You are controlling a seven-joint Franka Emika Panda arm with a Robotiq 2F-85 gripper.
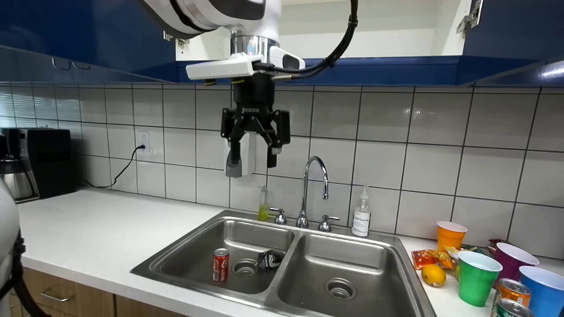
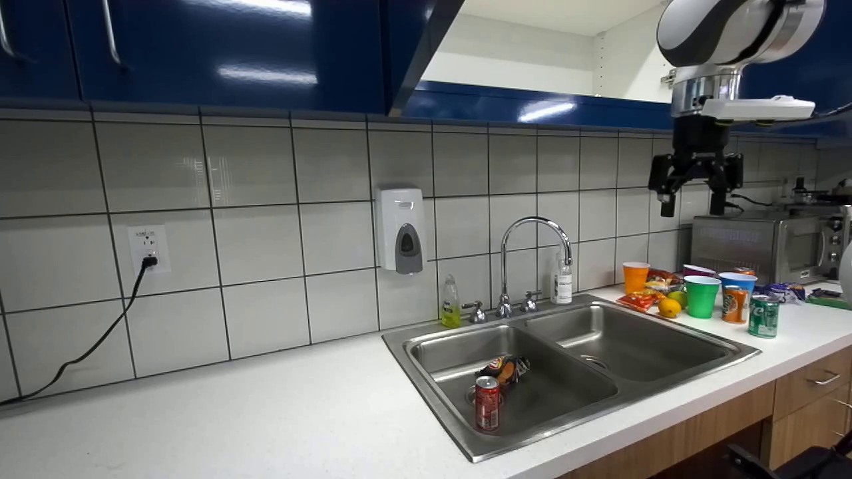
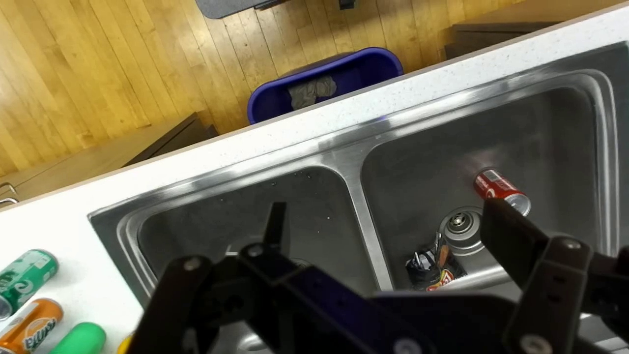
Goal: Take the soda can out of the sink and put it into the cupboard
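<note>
While the gripper (image 1: 254, 158) hangs pointing down, well above the level of the counter (image 1: 88, 229), its jaws stand wide apart. The soda can (image 1: 220, 265) — red, with a silvery top — stands upright in the sink (image 1: 251, 237), on the floor of the left basin, just beside the drain (image 1: 245, 267) and to its near left. Right of that drain lies a crumpled wrapper (image 1: 270, 259), close to the divider (image 1: 287, 266) between the basins. On the wall (image 1: 383, 114) beyond the sink, the cupboard (image 1: 379, 70) stands open, its dark blue doors (image 1: 511, 35) turned outward and its white inside in sight. At the sink's far edge rises the chrome faucet (image 1: 305, 193), with a bottle of yellow-green liquid (image 1: 263, 211) to its left and a white-labelled pump bottle (image 1: 361, 218) to its right. A wall dispenser (image 2: 401, 229) hangs farther left. On the counter to the right of the sink stand an orange cup (image 1: 449, 240), a purple cup (image 1: 504, 268), a green cup (image 1: 478, 281) and a blue cup (image 1: 541, 286), with a yellow-orange fruit (image 1: 433, 275) near the green one. An orange can (image 2: 735, 306) and a green can (image 2: 763, 318) stand on the near side.
</note>
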